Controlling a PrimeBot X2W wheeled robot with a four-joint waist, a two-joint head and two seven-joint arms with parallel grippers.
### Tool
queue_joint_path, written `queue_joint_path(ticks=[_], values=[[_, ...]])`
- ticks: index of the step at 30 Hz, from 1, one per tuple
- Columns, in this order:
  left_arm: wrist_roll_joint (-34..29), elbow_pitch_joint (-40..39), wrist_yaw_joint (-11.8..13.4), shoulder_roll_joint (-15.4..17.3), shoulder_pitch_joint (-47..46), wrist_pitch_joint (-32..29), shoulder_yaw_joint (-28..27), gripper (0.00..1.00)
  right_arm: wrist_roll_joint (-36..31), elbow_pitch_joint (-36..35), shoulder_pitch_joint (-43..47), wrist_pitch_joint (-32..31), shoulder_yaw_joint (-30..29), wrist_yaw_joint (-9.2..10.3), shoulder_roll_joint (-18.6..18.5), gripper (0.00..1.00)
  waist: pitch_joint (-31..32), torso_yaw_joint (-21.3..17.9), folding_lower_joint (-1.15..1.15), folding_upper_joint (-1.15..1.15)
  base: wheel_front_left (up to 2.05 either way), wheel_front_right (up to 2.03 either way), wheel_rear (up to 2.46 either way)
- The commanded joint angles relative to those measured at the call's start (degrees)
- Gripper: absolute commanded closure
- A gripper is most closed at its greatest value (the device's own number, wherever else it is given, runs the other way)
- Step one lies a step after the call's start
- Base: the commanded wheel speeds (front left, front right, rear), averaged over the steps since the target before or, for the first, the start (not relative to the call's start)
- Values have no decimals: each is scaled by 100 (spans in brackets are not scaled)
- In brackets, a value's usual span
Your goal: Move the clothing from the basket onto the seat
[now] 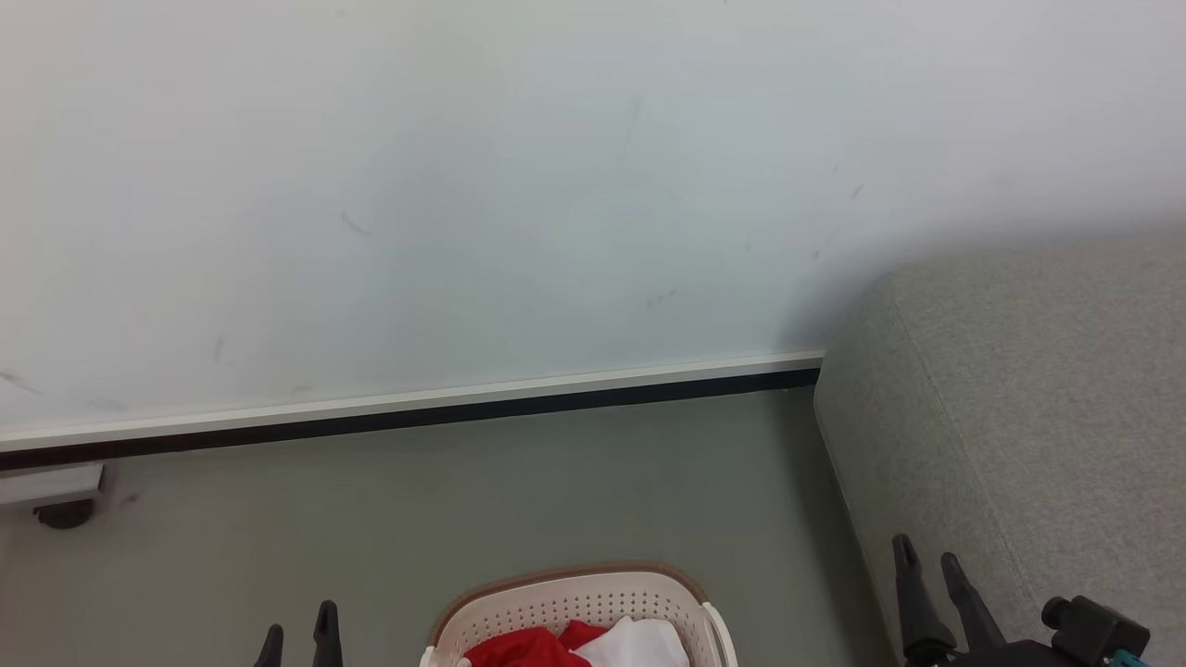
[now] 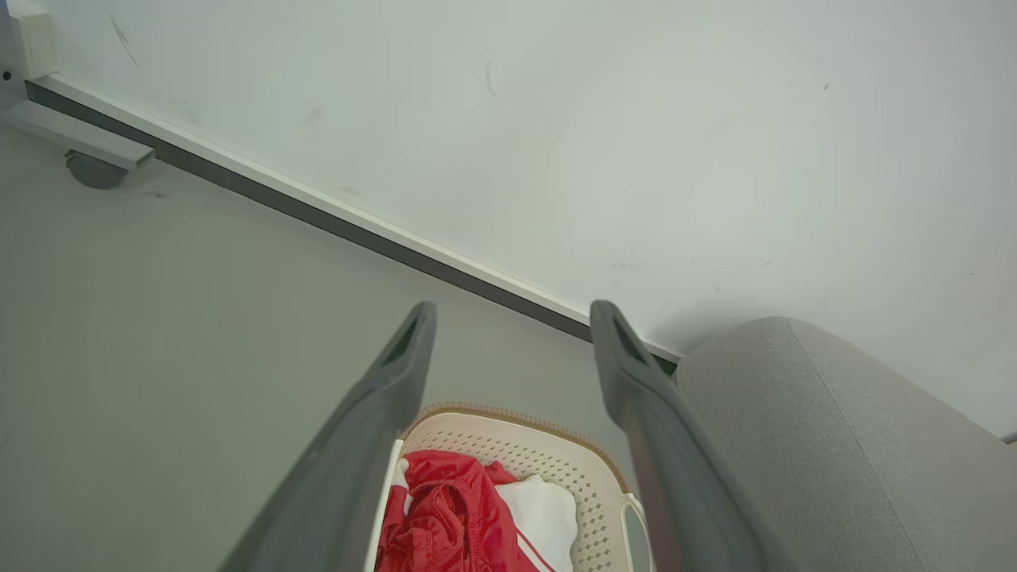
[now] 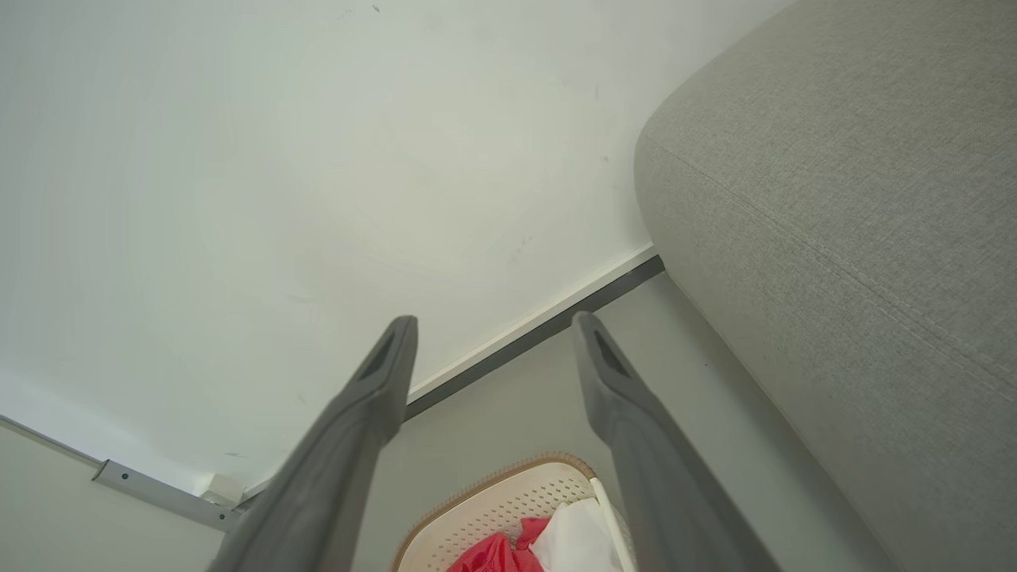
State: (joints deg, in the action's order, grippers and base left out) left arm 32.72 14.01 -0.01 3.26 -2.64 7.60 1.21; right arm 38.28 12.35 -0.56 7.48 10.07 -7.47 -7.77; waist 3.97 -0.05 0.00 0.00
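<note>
The cream basket [image 1: 574, 593] with a brown rim stands on the floor at the bottom centre of the head view, holding red and white clothing [image 1: 528, 648]. The grey seat [image 1: 1019, 417] rises at the right. My left gripper [image 1: 298, 635] is open at the basket's left, nothing between its fingers; its wrist view looks down on the basket [image 2: 540, 453], the clothing [image 2: 445, 508] and the seat [image 2: 834, 445]. My right gripper [image 1: 927, 560] is open in front of the seat's side, empty; its wrist view shows the basket [image 3: 508, 500], the clothing [image 3: 493, 552] and the seat [image 3: 834, 199].
A white wall with a dark skirting strip [image 1: 417, 417] runs behind the grey floor. A castor under a white frame [image 1: 63, 509] sits at the far left by the wall. Open floor [image 1: 556, 482] lies between basket and wall.
</note>
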Motion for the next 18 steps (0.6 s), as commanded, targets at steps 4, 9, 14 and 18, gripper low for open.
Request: queue_joint_path(ticks=[4, 9, 14, 18], values=[[-313, -44, -86, 67, 1, 95, 5, 0, -397, -32, 16, -93, -15, -3, 46, 0, 26, 3, 0, 0, 0, 0, 0], [-629, -5, -108, 85, 53, 178, 35, 0, -723, -35, 84, -175, -35, -3, 100, 0, 62, 8, 0, 0, 0, 0, 0], [-913, -25, -69, 82, 109, 254, 41, 0, -1050, -47, 105, -221, -42, -3, 153, 0, 93, 3, 0, 0, 0, 0, 0], [-1095, -21, -54, 75, 157, 312, 44, 0, -1303, -52, 125, -241, -58, -3, 191, 0, 115, -2, 0, 0, 0, 0, 0]])
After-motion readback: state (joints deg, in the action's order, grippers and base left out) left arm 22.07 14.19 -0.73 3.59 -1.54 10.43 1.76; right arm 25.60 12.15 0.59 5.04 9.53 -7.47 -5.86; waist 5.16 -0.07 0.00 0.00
